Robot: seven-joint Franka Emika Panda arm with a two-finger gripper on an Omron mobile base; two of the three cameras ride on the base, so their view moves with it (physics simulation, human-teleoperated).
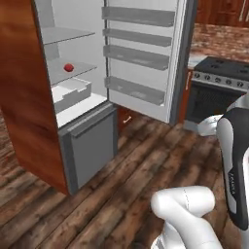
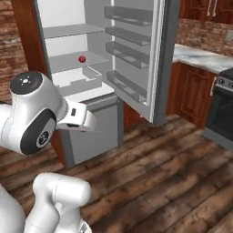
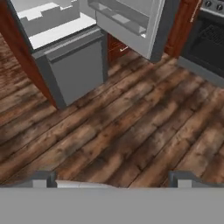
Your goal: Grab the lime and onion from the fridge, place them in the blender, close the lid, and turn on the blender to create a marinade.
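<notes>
The gripper [image 3: 112, 178] hangs spread wide over the wooden floor [image 3: 131, 131], its fingertips [image 3: 43, 178] far apart, holding and touching nothing. The fridge [image 1: 87, 141] stands open ahead. A small red round thing, likely the onion [image 1: 68, 67], sits near the front edge of a middle shelf [image 1: 78, 70].

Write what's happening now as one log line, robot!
fridge: door open | small red round thing: on fridge shelf | gripper: open, empty, over wood floor
</notes>
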